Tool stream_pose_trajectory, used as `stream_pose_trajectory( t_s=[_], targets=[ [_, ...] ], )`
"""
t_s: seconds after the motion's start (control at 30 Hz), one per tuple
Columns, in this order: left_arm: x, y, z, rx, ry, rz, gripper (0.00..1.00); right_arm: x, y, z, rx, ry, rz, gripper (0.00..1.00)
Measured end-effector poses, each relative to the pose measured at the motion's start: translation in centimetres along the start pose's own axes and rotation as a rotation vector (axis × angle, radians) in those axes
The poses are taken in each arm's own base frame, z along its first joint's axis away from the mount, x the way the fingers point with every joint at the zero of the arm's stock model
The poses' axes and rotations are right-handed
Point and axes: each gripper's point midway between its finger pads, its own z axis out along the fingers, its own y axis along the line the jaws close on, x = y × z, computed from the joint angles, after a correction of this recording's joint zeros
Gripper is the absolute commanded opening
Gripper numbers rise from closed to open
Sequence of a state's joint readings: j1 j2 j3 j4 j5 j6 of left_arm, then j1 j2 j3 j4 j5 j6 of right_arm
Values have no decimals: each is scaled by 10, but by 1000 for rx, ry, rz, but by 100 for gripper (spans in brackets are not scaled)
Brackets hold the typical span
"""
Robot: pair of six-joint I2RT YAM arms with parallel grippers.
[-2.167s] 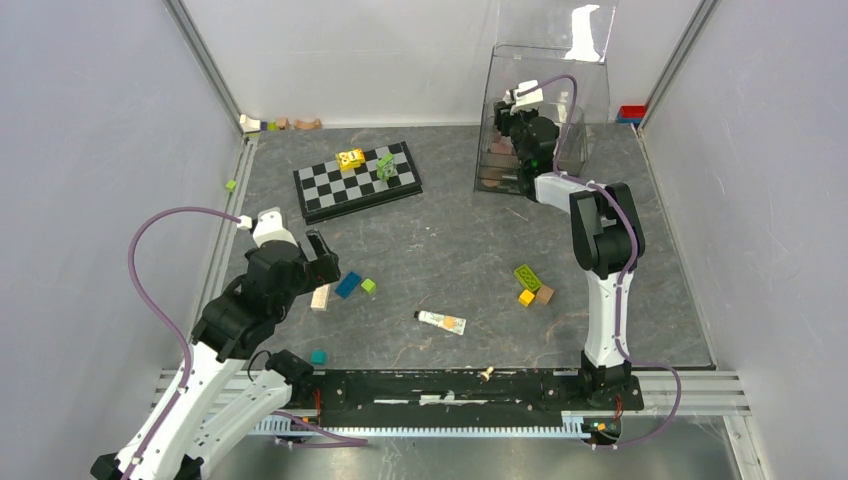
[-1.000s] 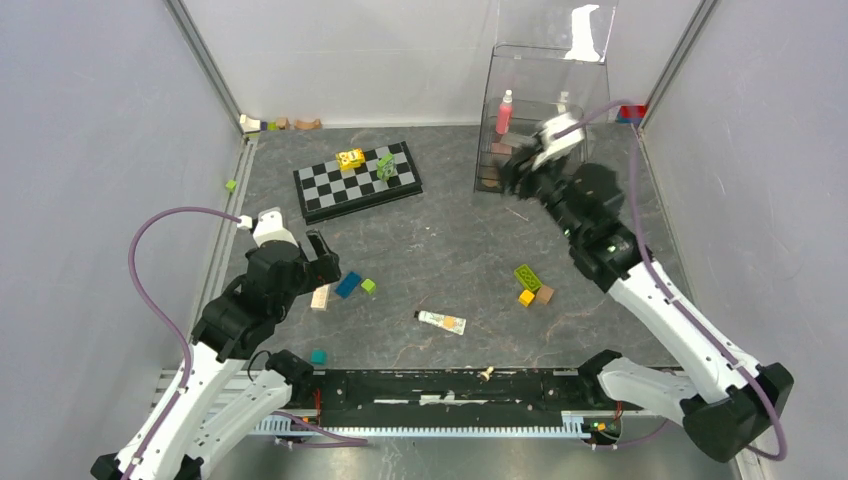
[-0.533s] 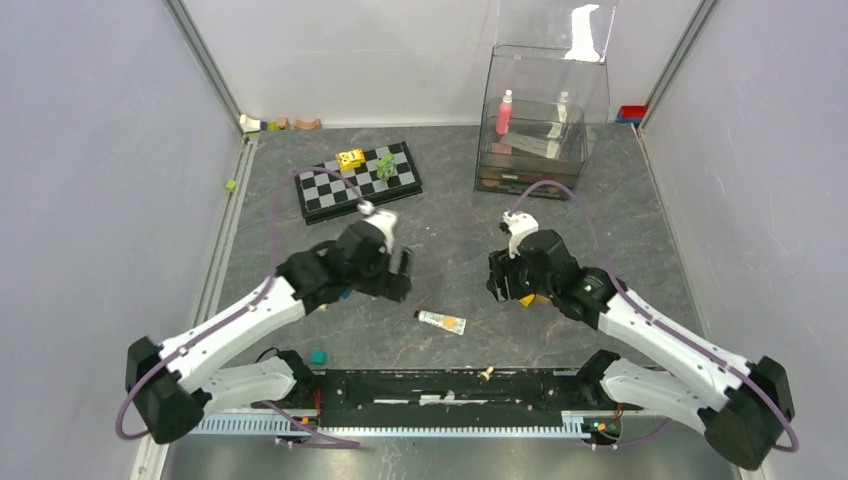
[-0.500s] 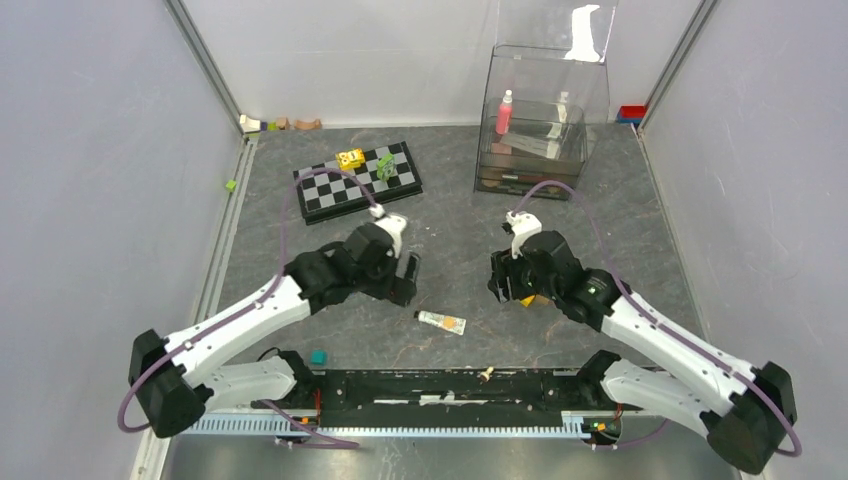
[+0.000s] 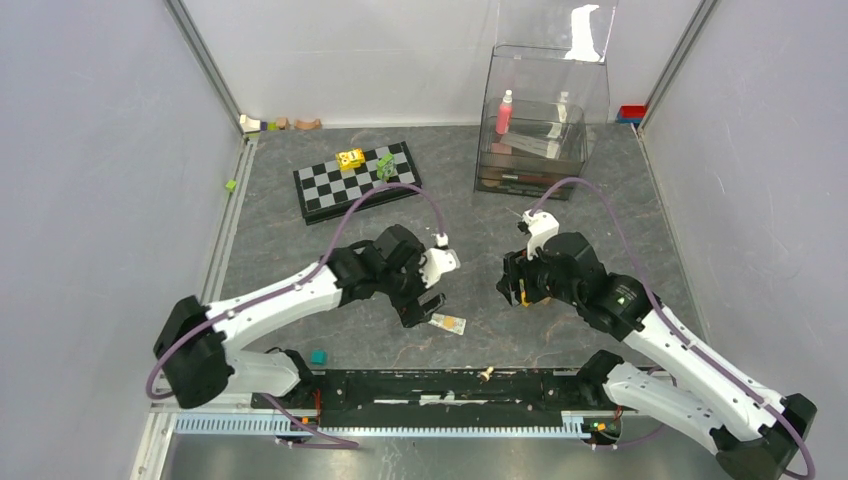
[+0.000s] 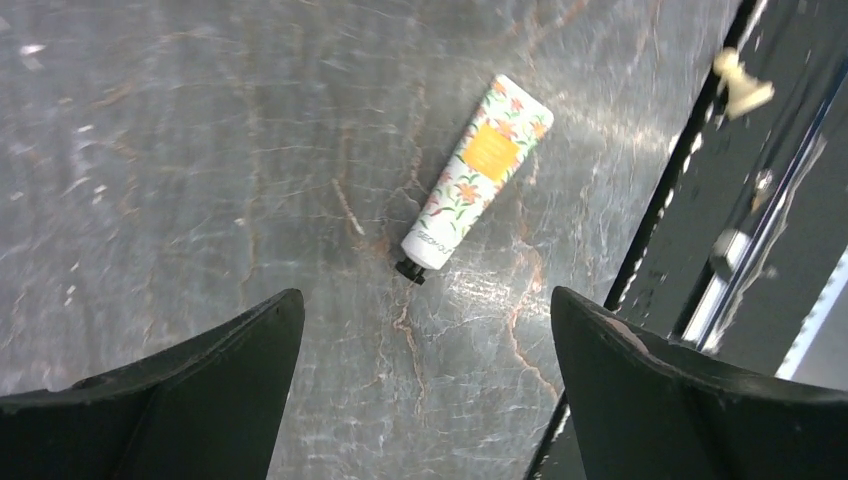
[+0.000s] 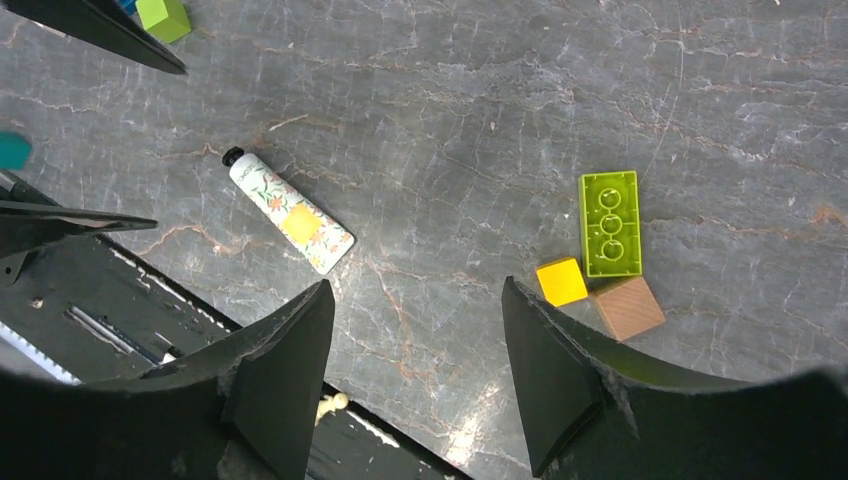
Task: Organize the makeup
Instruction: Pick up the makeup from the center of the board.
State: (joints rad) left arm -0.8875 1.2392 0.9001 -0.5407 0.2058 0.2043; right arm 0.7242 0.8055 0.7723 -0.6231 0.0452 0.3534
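Note:
A cream tube (image 6: 478,170) with a flower print and an orange label lies flat on the dark table near the front rail, its black cap pointing left. It also shows as the tube (image 7: 290,213) and the tube (image 5: 452,323), half covered there by my left gripper. My left gripper (image 6: 427,300) hovers just above and beside the tube, jaws wide open and empty. My right gripper (image 7: 417,285) hangs open over bare table to the tube's right, holding nothing. A clear organizer (image 5: 545,110) at the back right holds a pink bottle (image 5: 505,110) and other makeup in its drawers.
A green brick (image 7: 609,222), a yellow block (image 7: 561,281) and a wooden block (image 7: 627,308) lie under my right arm. A chessboard (image 5: 357,181) with toys sits at the back. A teal block (image 5: 318,356) and a small cream piece (image 6: 742,92) lie by the black front rail (image 5: 450,385).
My left arm swung right and forward until its gripper reached the tube. My right arm drew back from the organizer to the middle front, and its jaws widened slightly.

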Motion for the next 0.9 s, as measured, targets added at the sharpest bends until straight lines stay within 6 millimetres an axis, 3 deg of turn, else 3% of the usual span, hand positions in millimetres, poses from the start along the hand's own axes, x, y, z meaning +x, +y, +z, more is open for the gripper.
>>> stream_pose_trajectory(
  t_s=[0.1, 0.3, 0.67, 0.9],
  targets=[
    [17, -8, 20, 79, 74, 105, 97, 2, -1, -6, -2, -4, -6, 71],
    [36, -18, 39, 153, 144, 230, 95, -3, 2, -20, -30, -49, -4, 71],
    [72, -6, 78, 155, 296, 344, 87, 6, 0, -20, -32, -39, -15, 72],
    [60, -3, 87, 151, 273, 378, 76, 22, 2, -13, -53, 16, -26, 72]
  ],
)
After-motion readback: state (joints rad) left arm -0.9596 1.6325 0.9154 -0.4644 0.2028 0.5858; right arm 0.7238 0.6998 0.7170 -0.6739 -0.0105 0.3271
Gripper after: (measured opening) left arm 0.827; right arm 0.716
